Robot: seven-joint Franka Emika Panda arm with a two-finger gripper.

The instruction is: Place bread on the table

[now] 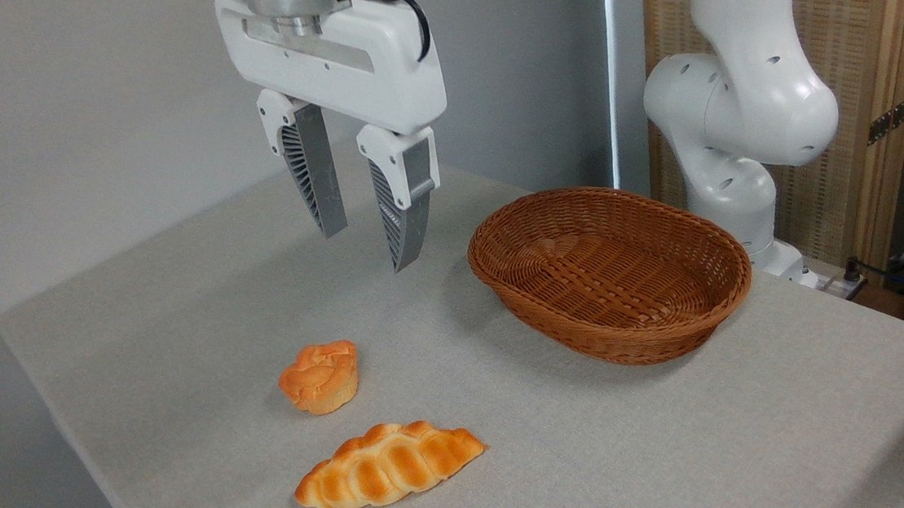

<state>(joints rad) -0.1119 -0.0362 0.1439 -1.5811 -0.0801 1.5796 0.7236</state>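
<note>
Landmark: brown wicker basket (611, 273), empty, on the table (180, 327).
Bread (389, 465): braided loaf lying flat on the cloth, in front and left of the basket.
My gripper (370, 249): fingers spread, holding nothing, hanging high left of the basket.
Handling, I judge: light, soft, ridged, not slippery.
Hold: across its thick middle, gently.

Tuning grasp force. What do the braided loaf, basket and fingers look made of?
Bread: likely foam or soft plastic replica; evenly glossy glaze.
Basket: woven wicker or rattan, brown, slight sheen; visible weave.
Fingers: grey ribbed, probably flexible plastic or rubber; fin-like slats, matte.
</note>
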